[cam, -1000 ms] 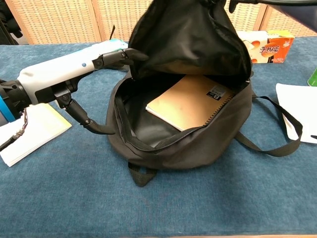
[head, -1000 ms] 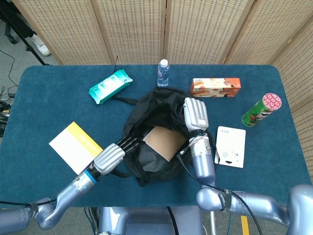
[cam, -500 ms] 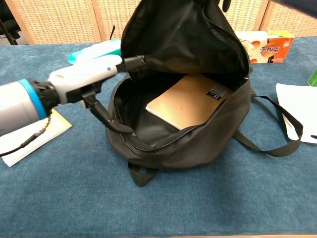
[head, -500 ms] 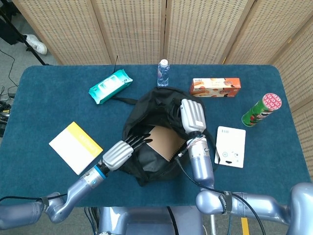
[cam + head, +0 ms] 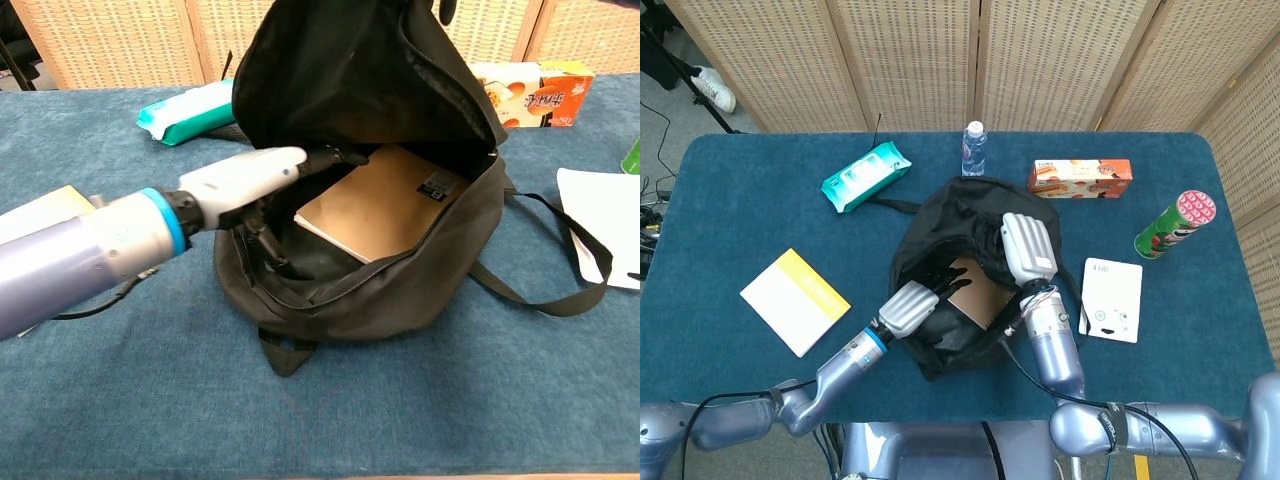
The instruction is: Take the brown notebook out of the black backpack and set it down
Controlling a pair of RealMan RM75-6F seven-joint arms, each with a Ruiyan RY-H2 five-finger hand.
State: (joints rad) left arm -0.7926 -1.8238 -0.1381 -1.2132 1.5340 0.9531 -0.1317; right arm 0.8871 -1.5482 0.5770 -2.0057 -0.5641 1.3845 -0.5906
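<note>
On the far left of the tabletop (image 5: 730, 200) I see a yellow-and-white booklet (image 5: 795, 300), and behind it a teal wipes pack (image 5: 865, 176). My left hand (image 5: 262, 177) is reaching into the mouth of the black backpack (image 5: 940, 235), its dark fingers (image 5: 335, 157) stretched out and slightly apart, holding nothing, with the tips right at the far left corner of the brown notebook (image 5: 385, 205); I cannot tell if they touch it. The notebook lies flat inside the backpack, its spiral edge toward the right wall. My right hand (image 5: 1027, 247) grips the backpack's upper flap and holds it lifted, so the opening gapes toward me. A water bottle (image 5: 973, 148) stands behind the backpack. To the right sit an orange snack box (image 5: 1080, 178), a white card (image 5: 1112, 299) near the backpack's strap (image 5: 560, 260), and a green chip can (image 5: 1175, 224) toward the far right edge.
</note>
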